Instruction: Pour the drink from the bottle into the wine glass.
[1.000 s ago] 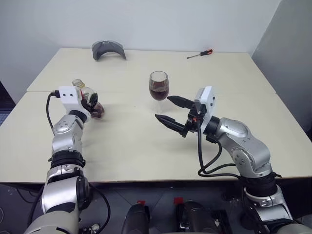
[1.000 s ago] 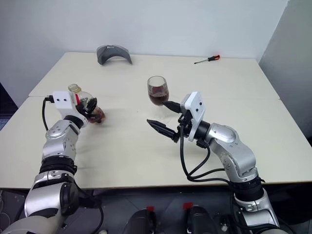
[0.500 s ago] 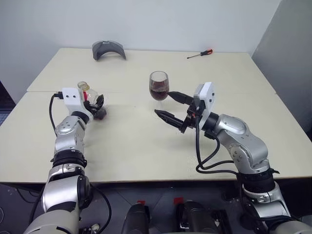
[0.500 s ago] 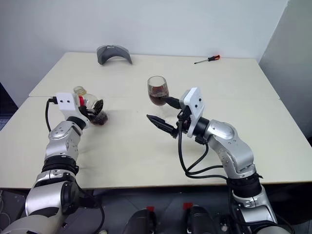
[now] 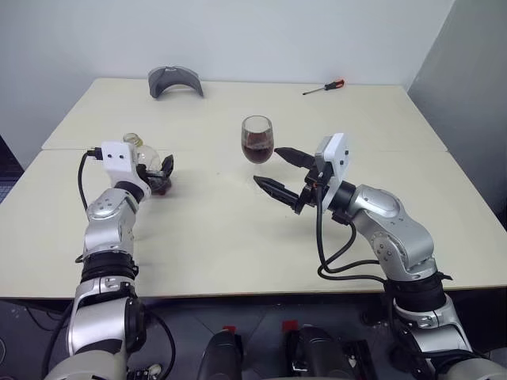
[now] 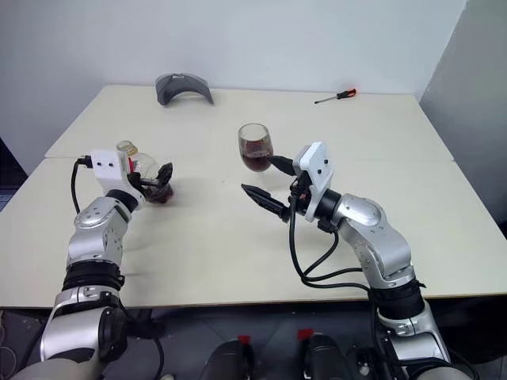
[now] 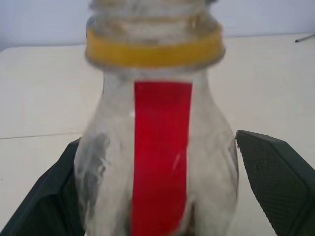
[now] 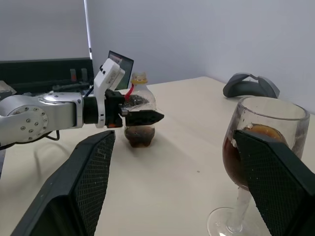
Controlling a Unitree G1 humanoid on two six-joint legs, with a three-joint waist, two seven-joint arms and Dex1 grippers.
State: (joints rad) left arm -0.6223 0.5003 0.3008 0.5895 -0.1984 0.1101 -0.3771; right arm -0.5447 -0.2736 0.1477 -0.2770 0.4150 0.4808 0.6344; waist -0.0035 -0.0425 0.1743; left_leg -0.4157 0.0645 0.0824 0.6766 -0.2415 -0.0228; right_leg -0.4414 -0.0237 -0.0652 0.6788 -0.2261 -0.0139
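The bottle (image 5: 141, 152) stands upright on the table's left side, uncapped, with a yellow neck ring and red strip (image 7: 161, 162). A little dark drink (image 8: 139, 137) lies in its base. My left gripper (image 5: 158, 172) is open around the bottle's body, a gap showing only on its right side. The wine glass (image 5: 257, 141) stands mid-table with dark reddish drink in its bowl. My right gripper (image 5: 268, 166) hovers open just in front and to the right of the glass, one finger (image 8: 275, 191) close beside the bowl.
A grey curved object (image 5: 174, 80) lies at the back left of the cream table (image 5: 238, 237). A red-handled screwdriver (image 5: 323, 87) lies at the back right. A seam crosses the tabletop behind the bottle.
My left gripper has opened and let go of the bottle, which now stands straighter on the table. The right arm has hardly moved.
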